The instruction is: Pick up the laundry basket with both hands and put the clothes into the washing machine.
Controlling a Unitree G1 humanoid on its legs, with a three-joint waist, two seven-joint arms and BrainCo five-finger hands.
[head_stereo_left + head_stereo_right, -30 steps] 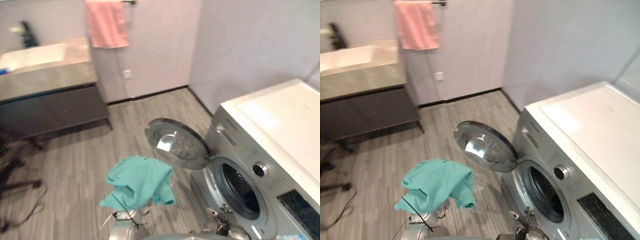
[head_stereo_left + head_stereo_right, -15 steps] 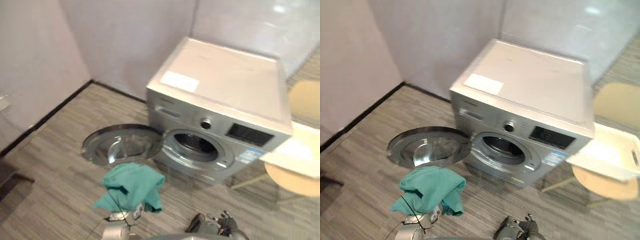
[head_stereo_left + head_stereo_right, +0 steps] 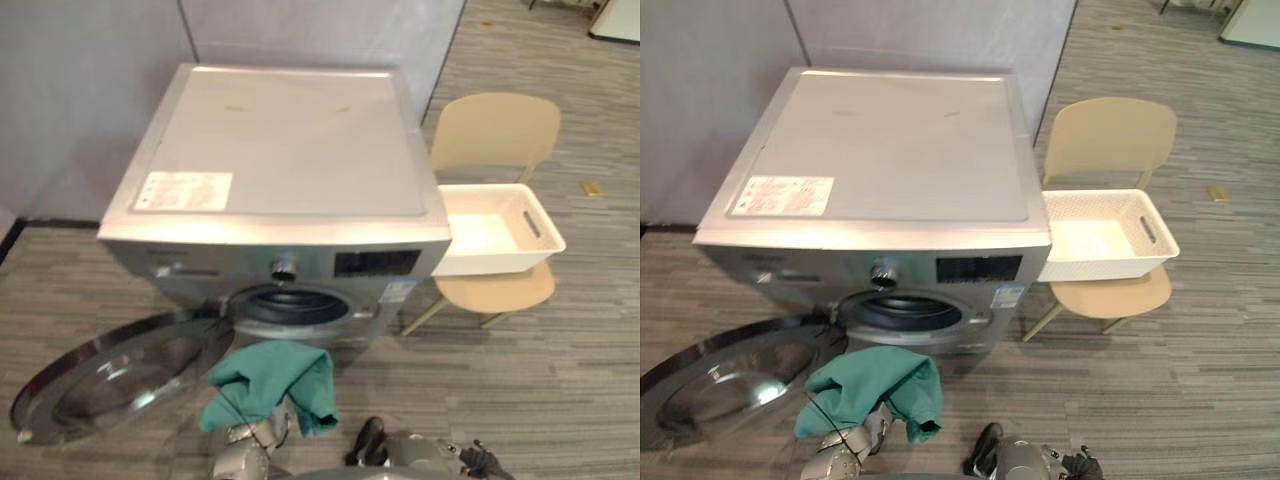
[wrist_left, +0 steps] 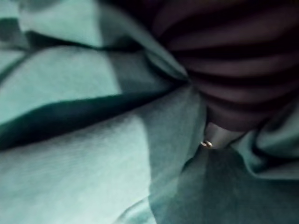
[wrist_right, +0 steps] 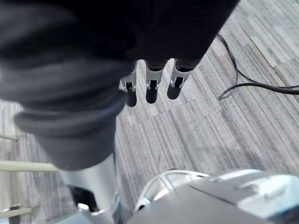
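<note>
The teal cloth [image 3: 270, 383] drapes over the left hand [image 3: 250, 445], whose hold I can't tell; the open drum [image 3: 292, 305] of the washing machine [image 3: 285, 150] lies just beyond it. The right hand [image 5: 150, 88] hangs empty, fingers straight.

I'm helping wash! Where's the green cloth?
Eye views, bottom left of centre: the green cloth drapes over the left hand, just before the washing machine's opening.
</note>
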